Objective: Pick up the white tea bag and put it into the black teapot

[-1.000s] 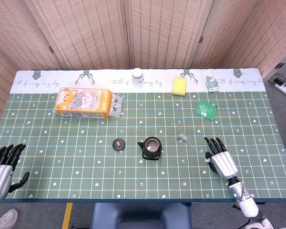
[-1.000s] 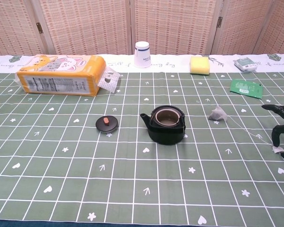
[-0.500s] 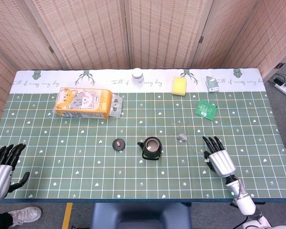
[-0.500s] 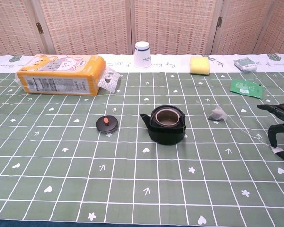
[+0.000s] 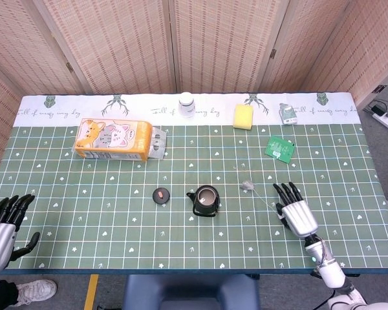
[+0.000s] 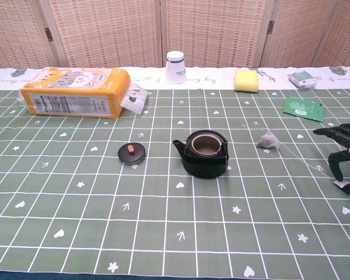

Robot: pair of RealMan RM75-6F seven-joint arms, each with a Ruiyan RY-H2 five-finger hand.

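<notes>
White tea bag (image 5: pixel 247 186) lies on the green tablecloth ahead-left of the right hand (image 5: pixel 295 211), its string trailing back toward the fingers. That hand rests half open, holding nothing. Left of it sits the lidless black teapot (image 5: pixel 205 201). Snagging the string could drag the light bag away before any pinch.

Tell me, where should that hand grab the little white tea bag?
Probably by its paper tag or string, from the right: the pouch is small and soft, while the string trails toward the right hand, whose fingers are already around the tag.
</notes>
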